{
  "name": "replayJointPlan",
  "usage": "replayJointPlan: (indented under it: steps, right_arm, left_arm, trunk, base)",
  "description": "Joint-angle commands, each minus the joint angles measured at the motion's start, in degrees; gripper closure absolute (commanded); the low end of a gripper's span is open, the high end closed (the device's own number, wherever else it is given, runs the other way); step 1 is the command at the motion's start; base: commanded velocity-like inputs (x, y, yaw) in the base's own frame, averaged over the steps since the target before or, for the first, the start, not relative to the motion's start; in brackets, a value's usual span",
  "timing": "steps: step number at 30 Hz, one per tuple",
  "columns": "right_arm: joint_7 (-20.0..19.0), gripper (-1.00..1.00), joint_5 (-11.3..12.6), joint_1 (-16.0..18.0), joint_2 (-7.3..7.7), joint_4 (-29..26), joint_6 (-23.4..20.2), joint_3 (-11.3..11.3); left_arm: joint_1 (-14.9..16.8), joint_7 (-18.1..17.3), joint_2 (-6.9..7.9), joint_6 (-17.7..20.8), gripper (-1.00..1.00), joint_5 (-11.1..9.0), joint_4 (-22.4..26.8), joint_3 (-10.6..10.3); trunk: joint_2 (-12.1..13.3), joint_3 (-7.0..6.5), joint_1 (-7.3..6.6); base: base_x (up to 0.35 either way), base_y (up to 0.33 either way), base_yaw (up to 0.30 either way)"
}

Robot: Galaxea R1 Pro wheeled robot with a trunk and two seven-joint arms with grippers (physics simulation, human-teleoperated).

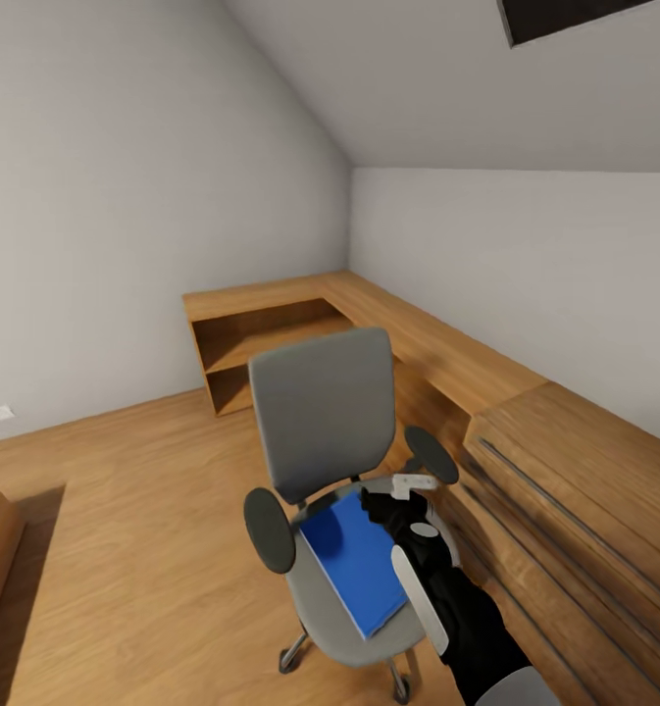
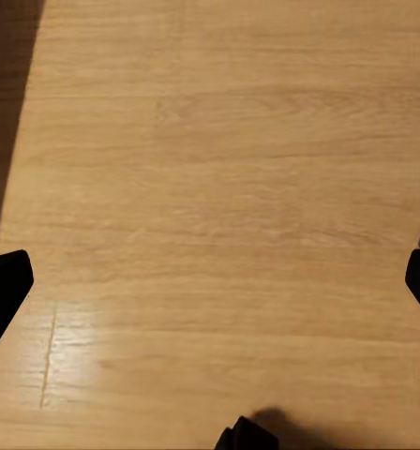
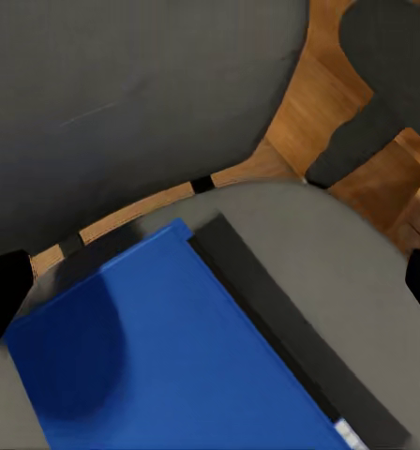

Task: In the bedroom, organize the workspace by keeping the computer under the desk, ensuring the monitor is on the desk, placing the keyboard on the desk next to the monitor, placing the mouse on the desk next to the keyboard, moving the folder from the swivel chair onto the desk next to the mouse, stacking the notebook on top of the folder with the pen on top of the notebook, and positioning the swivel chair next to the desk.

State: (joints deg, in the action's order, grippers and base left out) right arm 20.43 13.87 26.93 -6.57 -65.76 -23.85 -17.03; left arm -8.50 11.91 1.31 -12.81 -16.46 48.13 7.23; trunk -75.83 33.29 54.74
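Fingers of the right gripper (image 1: 393,497) are spread wide: in the right wrist view one dark fingertip (image 3: 6,295) sits at each side edge, with nothing between them, so they hold nothing. They hang above the folder (image 3: 163,352), which lies flat on the seat of the swivel chair (image 1: 322,412), just in front of the backrest; whether the tips touch the cover cannot be told. A dark strip runs along one long edge of the folder, and its nature is unclear. Fingers of the left gripper (image 2: 210,281) are likewise spread wide and empty, facing bare wooden floor (image 2: 229,187). The step in hand appears to be picking the folder off the seat. To do it well, approach one free edge rather than the flat face, work one finger beneath that edge and the other above, and close only once the cover is fully between them. Lift level, clear of the round armrests (image 1: 270,530) on both sides. The seat padding may yield, so a shallow pinch could slip.
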Motion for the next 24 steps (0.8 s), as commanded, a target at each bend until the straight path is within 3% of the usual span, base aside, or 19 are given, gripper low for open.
replayJointPlan:
  steps: [1, 5, 9, 12, 13, 14, 19, 24]
  right_arm:
    - [0.17, -1.0, 0.56, 0.05, 0.01, 0.19, -0.16, -0.15]
    - [-4.27, -1.0, 0.52, 0.07, 0.08, 2.3, -0.21, 0.04]
    - [-10.9, -1.0, 0.44, 0.3, 0.55, 4.04, -0.19, 0.34]
    - [-17.0, -1.0, 0.45, 1.33, 1.41, 7.59, -0.12, 0.87]
    - [-20.8, -1.0, 0.51, 4.35, 2.14, 11.92, 0.03, 1.71]
    - [-21.39, -1.0, 0.52, 5.28, 2.27, 13.09, 0.15, 1.94]
    - [-23.21, -1.0, 0.54, 10.18, 2.74, 20.37, 1.86, 3.54]
    - [-23.68, -1.0, 0.52, 12.04, 3.81, 24.05, 4.73, 4.21]
  left_arm:
    - [-0.02, 0.13, 0.06, -0.06, -1.0, -0.49, 0.57, -0.1]
    - [-0.02, 0.16, 0.35, 3.33, -1.0, -0.73, 7.48, 0.36]
    - [-0.07, 0.19, 0.46, 12.11, -1.0, -1.56, 16.74, 1.42]
    - [-0.09, 0.25, 0.51, 24.12, -1.0, -2.85, 26.01, 3.31]
    - [-0.1, 0.28, 0.39, 35.01, -1.0, -3.68, 35.46, 6.57]
    - [-0.1, 0.27, 0.31, 37.12, -1.0, -3.8, 37.42, 7.45]
    - [-0.07, 0.22, 0.35, 43.77, -1.0, -4.25, 42.77, 10.43]
    - [0.04, 0.3, 0.5, 45.39, -1.0, -4.4, 44.2, 11.24]
  trunk:
    - [-0.03, 0.04, 0.04]
    - [-0.03, 0.05, 0.04]
    - [-0.03, 0.05, 0.04]
    - [-0.03, 0.05, 0.04]
    - [-0.03, 0.05, 0.04]
    - [-0.03, 0.05, 0.04]
    - [-1.23, 0.58, 0.7]
    - [-3.24, 1.48, 1.79]
  base:
    - [0.319, 0.131, 0.0]
    - [0.319, 0.121, 0.0]
    - [0.306, 0.108, 0.0]
    - [0.185, 0.072, 0.0]
    - [0.055, 0.022, 0.0]
    - [0.044, 0.017, 0.0]
    - [0.022, 0.009, 0.0]
    - [0.006, 0.002, 0.0]
